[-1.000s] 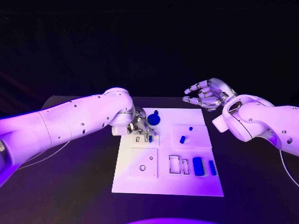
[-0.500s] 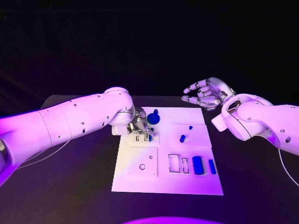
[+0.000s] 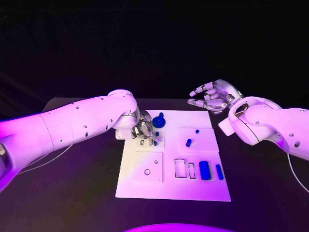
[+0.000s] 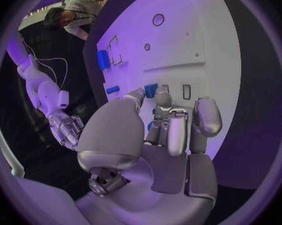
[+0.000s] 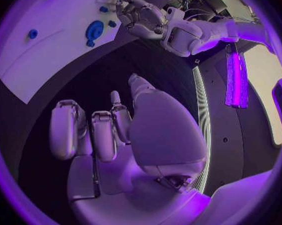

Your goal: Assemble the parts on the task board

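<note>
The white task board [image 3: 172, 191] lies in the middle of the black table. My left hand [image 3: 143, 129] hovers low over its far-left slotted block and is part open beside a small blue piece [image 4: 150, 89], not yet gripping it, right at the narrow slots [image 4: 186, 91]. A round blue part [image 3: 159, 123] stands just beyond that hand. Two small blue pegs [image 3: 189, 143] [image 3: 196, 132] sit in the right-hand block. Two blue bars [image 3: 204, 170] [image 3: 219, 172] lie at the near right. My right hand [image 3: 214, 98] is raised beyond the board's far right corner, fingers apart and holding nothing.
A raised square plate with a round hole [image 3: 147, 172] and two bare rectangular recesses [image 3: 180, 169] lie on the board's near half. Bare black table [image 3: 78, 193] surrounds the board on all sides.
The left hand has shifted very slightly over the slotted block, still part open beside the blue piece. The right hand has barely moved.
</note>
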